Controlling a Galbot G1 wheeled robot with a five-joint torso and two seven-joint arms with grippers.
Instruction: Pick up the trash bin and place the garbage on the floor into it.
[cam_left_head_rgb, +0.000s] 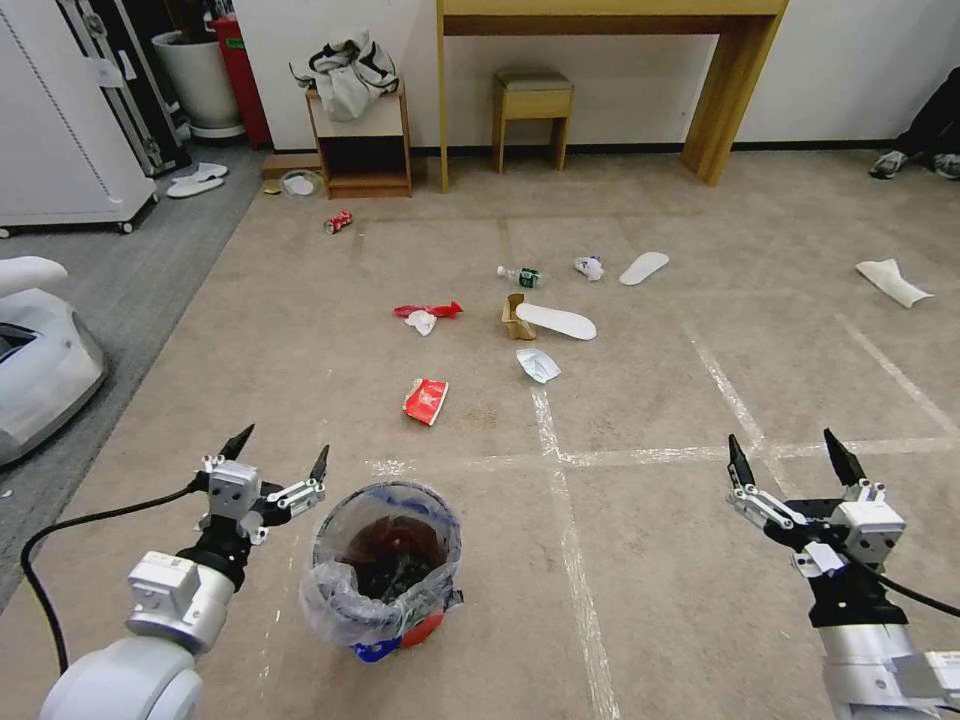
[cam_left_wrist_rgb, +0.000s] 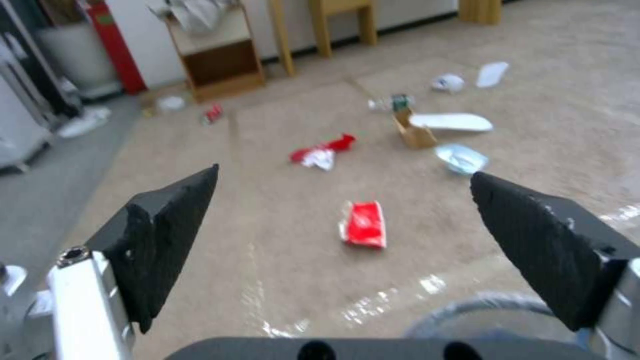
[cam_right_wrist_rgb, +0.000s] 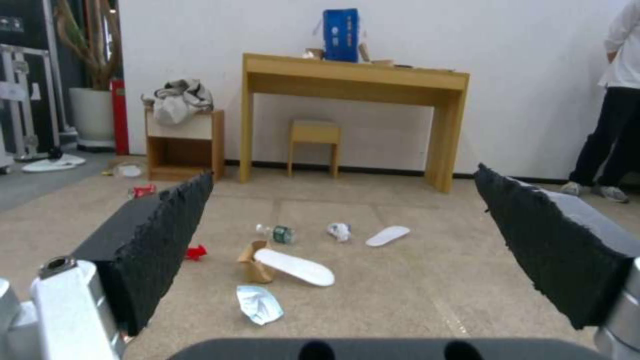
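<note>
No writing is legible on any item; the clear bottle (cam_left_head_rgb: 522, 276) carries a green label, text unreadable.

Containers: one trash bin (cam_left_head_rgb: 385, 570), low centre of the head view, upright on the floor (cam_left_head_rgb: 680, 560), blue and red showing at its base, lined with a crinkled clear bag; dark contents inside (cannot tell what). One brown carton (cam_left_head_rgb: 513, 317) at mid-frame, open, standing, its inside not visible.

Garbage count on the beige carpet: red wrappers, 2: a flat one (cam_left_head_rgb: 426, 400) above the bin, a long one (cam_left_head_rgb: 428, 310) further up with a white tissue (cam_left_head_rgb: 422, 322) touching it. Crushed red can (cam_left_head_rgb: 338, 222), 1, upper left. White slippers, 2: one (cam_left_head_rgb: 556, 321) lying against the carton, one (cam_left_head_rgb: 643, 267) to its upper right. Crumpled white wad (cam_left_head_rgb: 590, 267), 1, between bottle and far slipper. Pale crumpled packet (cam_left_head_rgb: 537, 365), 1, just below the carton. White sheet (cam_left_head_rgb: 893, 281), 1, far right.

My left end effector (cam_left_head_rgb: 281, 452) hovers just left of the bin rim, fingers spread apart, holding nothing. My right end effector (cam_left_head_rgb: 788, 456) hangs at lower right, well apart from the bin, fingers likewise spread and empty.
</note>
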